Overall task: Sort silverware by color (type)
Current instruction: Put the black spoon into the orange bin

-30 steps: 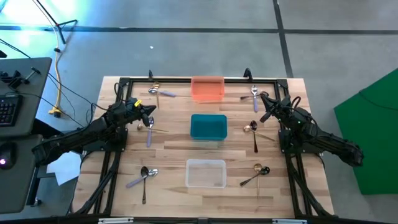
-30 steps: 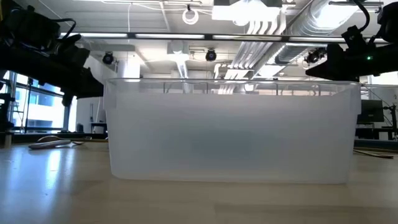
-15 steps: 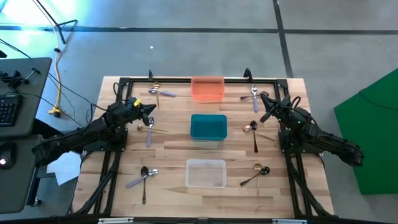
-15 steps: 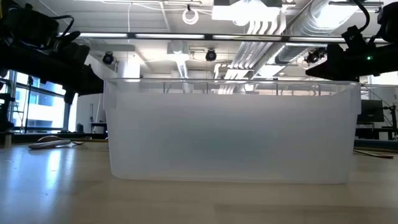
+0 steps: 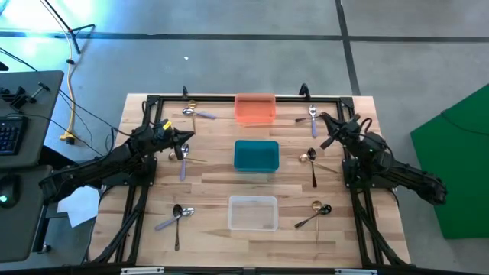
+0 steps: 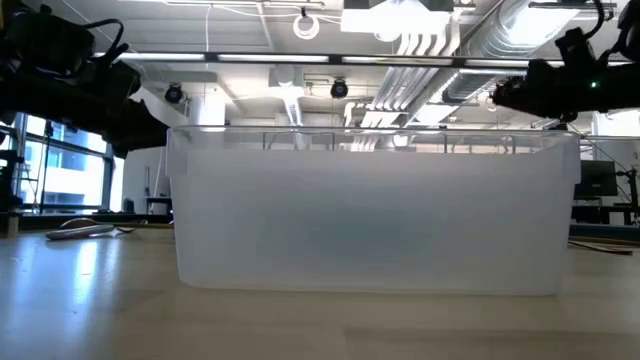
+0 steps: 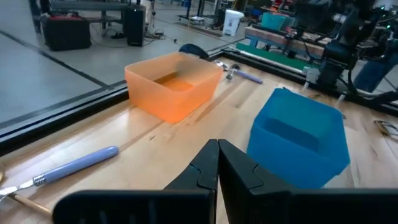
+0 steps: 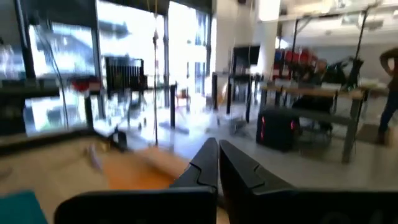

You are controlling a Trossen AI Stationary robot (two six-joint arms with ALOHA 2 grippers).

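Silverware lies on the wooden table in several small groups: a gold and a lavender-handled piece [image 5: 195,113] at the far left, a lavender-handled spoon [image 5: 183,159] beside my left gripper [image 5: 182,145], a dark spoon and a lavender one [image 5: 176,218] near left, a silver piece [image 5: 312,114] far right, gold and dark spoons [image 5: 309,159] mid right, and two more [image 5: 317,210] near right. My left gripper [image 7: 217,155] is shut above the table, facing the bins. My right gripper [image 5: 328,128] is shut [image 8: 217,155] in the air over the far right pieces.
Three bins stand in a row down the table's middle: orange [image 5: 254,108] far, teal [image 5: 256,156] middle, clear [image 5: 254,212] near, the last filling the low view [image 6: 370,210]. A black frame [image 5: 229,98] rims the table. A lavender handle [image 7: 78,165] lies ahead of my left gripper.
My right gripper has risen a little and tipped upward over the table's far right. My left arm has shifted slightly, staying beside the lavender-handled spoon. No silverware has moved.
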